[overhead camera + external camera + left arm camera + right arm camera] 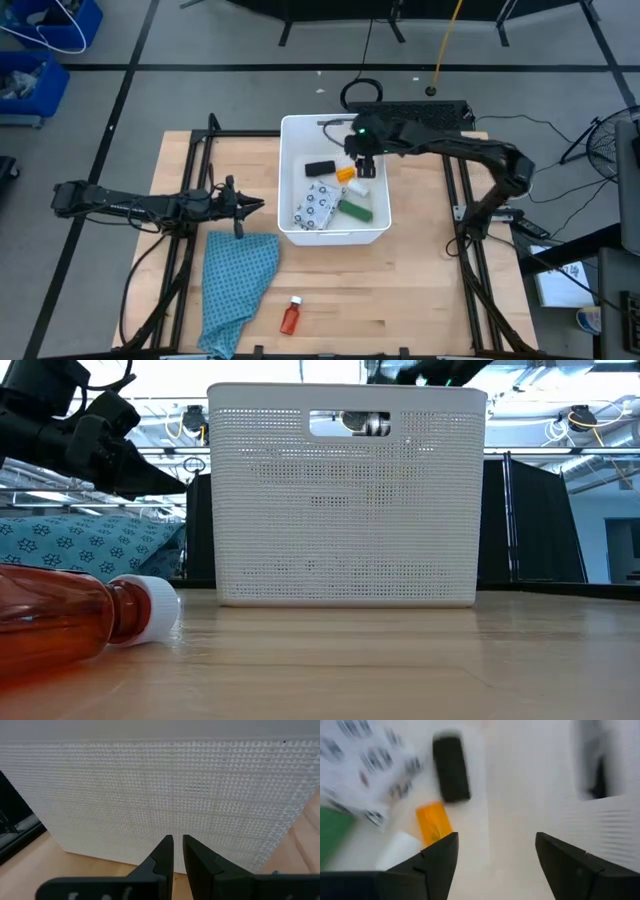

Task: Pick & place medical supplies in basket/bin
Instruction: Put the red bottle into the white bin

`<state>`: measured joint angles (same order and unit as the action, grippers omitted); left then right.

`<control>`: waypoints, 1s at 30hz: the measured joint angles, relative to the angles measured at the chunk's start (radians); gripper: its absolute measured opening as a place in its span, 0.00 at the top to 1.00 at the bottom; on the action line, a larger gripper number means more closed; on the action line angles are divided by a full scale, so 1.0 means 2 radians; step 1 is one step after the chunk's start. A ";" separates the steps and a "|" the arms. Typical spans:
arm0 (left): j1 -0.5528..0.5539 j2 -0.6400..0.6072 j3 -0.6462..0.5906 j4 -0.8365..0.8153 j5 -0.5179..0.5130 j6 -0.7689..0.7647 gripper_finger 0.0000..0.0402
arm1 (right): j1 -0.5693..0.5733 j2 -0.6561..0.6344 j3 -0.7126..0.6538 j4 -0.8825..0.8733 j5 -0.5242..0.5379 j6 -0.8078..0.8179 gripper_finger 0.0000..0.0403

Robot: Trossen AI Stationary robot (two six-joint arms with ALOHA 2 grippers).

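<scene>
Nearest the low camera lay the red bottle on its side on the surface, white cap toward the bin. From above it sat at about six o'clock from the bin, well apart from it and just beside the tip of the teal cloth, the only supply I could see outside the bin.

My right tool hung over the bin's twelve o'clock half with its fingers spread wide and nothing between them. Through its wrist camera I saw the bin floor below: the orange bottle, the black block, the white cylinder, the green block and the dotted packet, all lying loose.

My left tool waited at nine o'clock of the bin, close to its wall, fingers nearly together and empty.

I judged the drop was finished and the red bottle came next. To do it well I would lift the right tool straight up until it cleared the rim before swinging round, since the tall wall could catch the fingers. The bottle is round and may roll, so I would come down across its body, not along it, close around the middle away from the cap, and keep off the cloth's edge
</scene>
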<state>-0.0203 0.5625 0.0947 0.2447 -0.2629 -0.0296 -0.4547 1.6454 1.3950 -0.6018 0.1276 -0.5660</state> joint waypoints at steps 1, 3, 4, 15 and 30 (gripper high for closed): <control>0.000 0.000 0.000 -0.002 0.000 0.000 0.88 | 0.002 -0.019 0.000 0.000 -0.008 0.006 0.37; 0.000 0.000 0.000 -0.003 0.000 0.000 0.88 | 0.007 -0.057 0.000 0.000 -0.045 0.022 0.41; 0.000 0.000 0.000 -0.003 0.000 0.001 0.88 | 0.011 -0.076 0.000 0.000 -0.070 0.033 0.44; 0.000 0.000 0.000 -0.004 -0.004 -0.009 0.88 | 0.080 -0.272 -0.093 0.031 -0.181 0.073 0.90; 0.000 0.000 0.000 -0.005 -0.004 0.000 0.88 | 0.102 -0.539 -0.456 0.310 -0.209 0.137 1.00</control>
<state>-0.0201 0.5629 0.0947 0.2348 -0.2703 -0.0301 -0.2512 0.5666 0.4840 0.0184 -0.2905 -0.2925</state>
